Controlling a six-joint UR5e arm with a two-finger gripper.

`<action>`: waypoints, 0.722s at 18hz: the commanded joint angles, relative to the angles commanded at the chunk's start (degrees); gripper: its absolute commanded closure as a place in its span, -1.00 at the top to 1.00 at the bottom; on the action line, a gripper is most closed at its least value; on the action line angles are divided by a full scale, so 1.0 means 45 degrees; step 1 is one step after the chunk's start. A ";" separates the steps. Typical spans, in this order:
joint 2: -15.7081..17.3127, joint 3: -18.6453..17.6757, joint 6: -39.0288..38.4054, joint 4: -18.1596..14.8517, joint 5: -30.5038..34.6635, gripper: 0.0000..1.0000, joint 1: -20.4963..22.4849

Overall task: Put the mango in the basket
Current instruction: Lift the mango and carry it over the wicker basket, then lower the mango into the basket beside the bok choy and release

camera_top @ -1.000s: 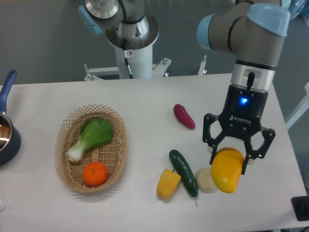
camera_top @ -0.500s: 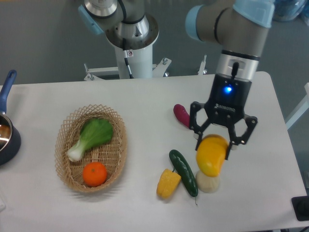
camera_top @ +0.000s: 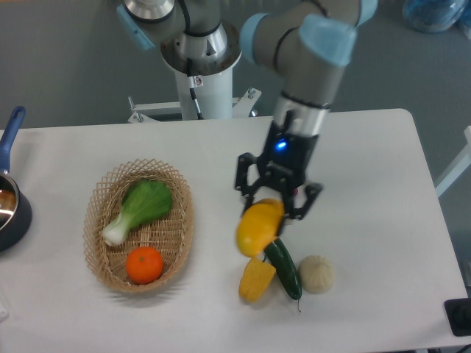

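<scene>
My gripper (camera_top: 266,215) is shut on the mango (camera_top: 258,227), a glossy yellow oval fruit held in the air above the cucumber and the corn piece. The wicker basket (camera_top: 98,213) lies at the left of the table, well to the left of the gripper. Inside it are a green bok choy (camera_top: 140,208) and a round orange (camera_top: 144,265). The fingers grip the mango's upper part, and its lower end hangs free.
Below the mango lie a yellow corn piece (camera_top: 255,279), a dark green cucumber (camera_top: 283,269) and a pale round vegetable (camera_top: 316,274). A dark pan with a blue handle (camera_top: 10,191) sits at the left edge. The robot base (camera_top: 199,66) stands behind the table.
The arm has carried the mango leftward across the table, from above the pale round vegetable to above the cucumber and corn. The purple sweet potato is now hidden behind the gripper.
</scene>
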 joint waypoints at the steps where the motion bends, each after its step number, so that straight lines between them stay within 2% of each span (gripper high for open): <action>1: -0.0019 -0.0195 -0.0137 0.0000 0.0137 -0.30 -0.0468; 5: -0.0097 -0.0431 -0.0976 -0.0020 0.0705 -0.30 -0.1525; 7: -0.0156 -0.0820 -0.1114 0.0000 0.0744 -0.30 -0.1935; 13: -0.0429 -0.1369 -0.1348 -0.0020 0.0783 -0.30 -0.2679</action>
